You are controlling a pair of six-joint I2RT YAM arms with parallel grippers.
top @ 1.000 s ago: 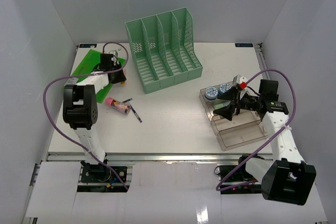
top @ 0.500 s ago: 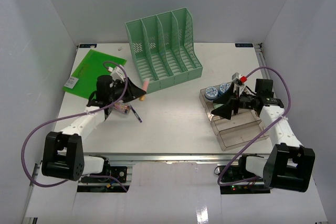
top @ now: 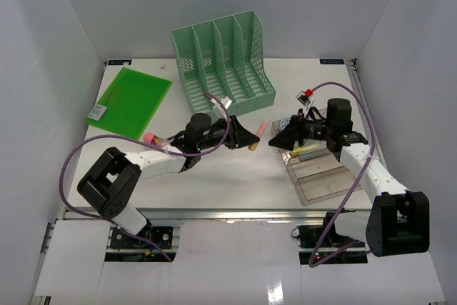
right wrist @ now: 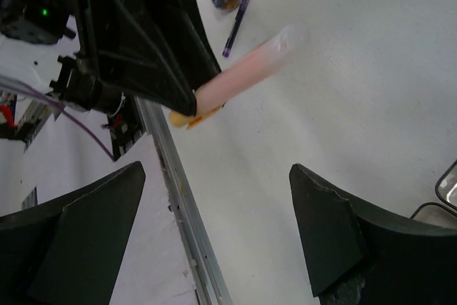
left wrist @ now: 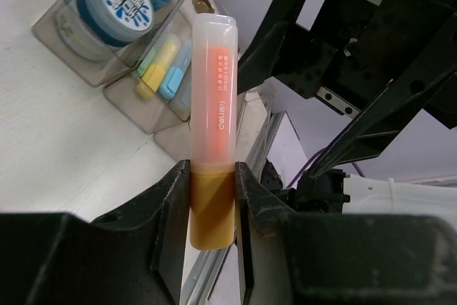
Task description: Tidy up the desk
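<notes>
Left hand (left wrist: 212, 185) pinching an orange highlighter (left wrist: 212, 91) by its amber end; the pale end points to 1 o'clock in the top view. Right hand (top: 285, 133) spread wide with nothing between its fingers, just beside the highlighter's tip and facing it. White surface (top: 235, 176) lies beneath both hands, which meet slightly right of its centre. Clear tray (top: 325, 180) at 3 o'clock on the surface. Green rack (top: 225, 66) at 12 o'clock. Green folder (top: 128, 101) at 10 o'clock.
</notes>
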